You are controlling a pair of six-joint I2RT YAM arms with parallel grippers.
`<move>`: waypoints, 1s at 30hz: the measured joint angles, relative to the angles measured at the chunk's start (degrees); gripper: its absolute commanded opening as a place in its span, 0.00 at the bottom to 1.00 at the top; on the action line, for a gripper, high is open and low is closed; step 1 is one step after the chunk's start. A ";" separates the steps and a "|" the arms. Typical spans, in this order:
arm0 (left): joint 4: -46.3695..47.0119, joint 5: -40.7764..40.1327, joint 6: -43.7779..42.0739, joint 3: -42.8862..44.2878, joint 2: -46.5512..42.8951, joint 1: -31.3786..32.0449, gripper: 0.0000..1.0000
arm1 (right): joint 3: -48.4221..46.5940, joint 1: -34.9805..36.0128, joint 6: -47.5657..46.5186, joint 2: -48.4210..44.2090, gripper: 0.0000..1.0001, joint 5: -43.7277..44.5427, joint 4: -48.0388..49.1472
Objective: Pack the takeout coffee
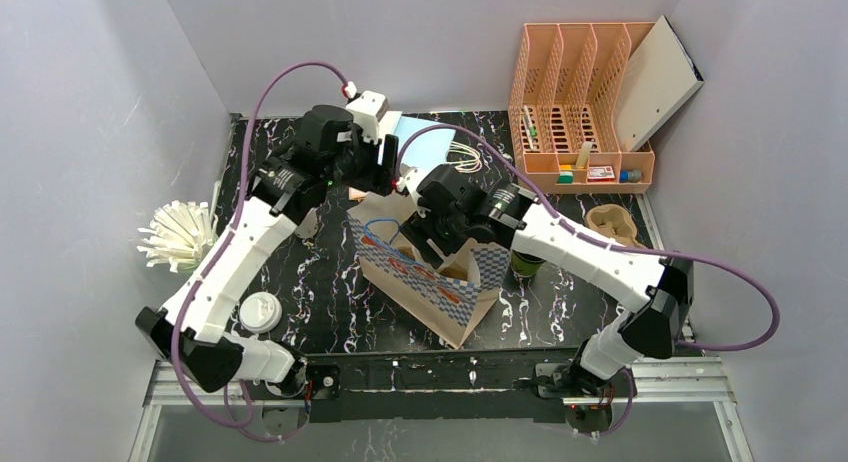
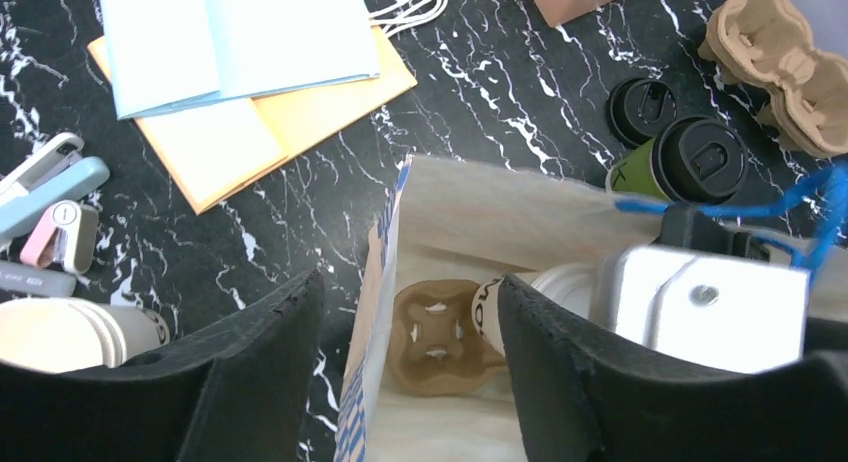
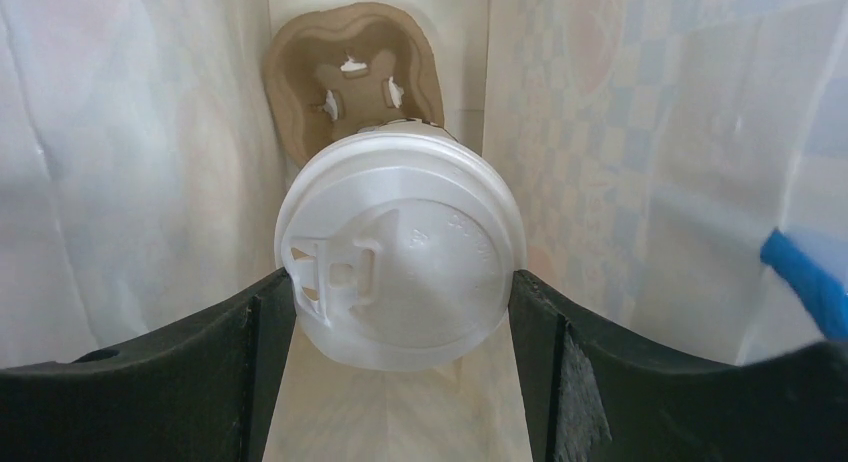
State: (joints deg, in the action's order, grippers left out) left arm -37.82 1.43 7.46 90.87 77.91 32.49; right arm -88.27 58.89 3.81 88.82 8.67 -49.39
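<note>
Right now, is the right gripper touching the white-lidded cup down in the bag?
Touching. In the right wrist view, the white-lidded cup has its lid rim meeting both fingers of the right gripper, with no gap either side, inside the bag.

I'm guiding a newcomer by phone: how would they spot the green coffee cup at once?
Find the checkered paper bag standing open mid-table. Outside its right wall stands the green coffee cup, upright. It alone pairs a green body with a black lid: the white-lidded cup sits inside the bag, and the loose black lid beside it has no cup.
</note>
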 measured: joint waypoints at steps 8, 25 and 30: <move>-5.53 1.81 -1.64 -1.92 -1.79 0.00 0.79 | 1.66 0.00 0.04 -4.28 0.26 0.70 -0.68; -12.90 0.74 -9.64 2.01 11.80 0.46 0.00 | 5.70 0.00 -1.90 -7.13 0.24 3.19 0.24; -6.05 0.35 -11.39 0.31 7.08 1.01 0.00 | 5.70 0.00 -2.60 -7.13 0.24 3.39 1.79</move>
State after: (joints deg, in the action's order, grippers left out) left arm -43.88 1.78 -3.92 91.18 84.99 33.50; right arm -82.56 58.89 1.21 81.69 12.05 -47.59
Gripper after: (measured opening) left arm 0.008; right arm 0.805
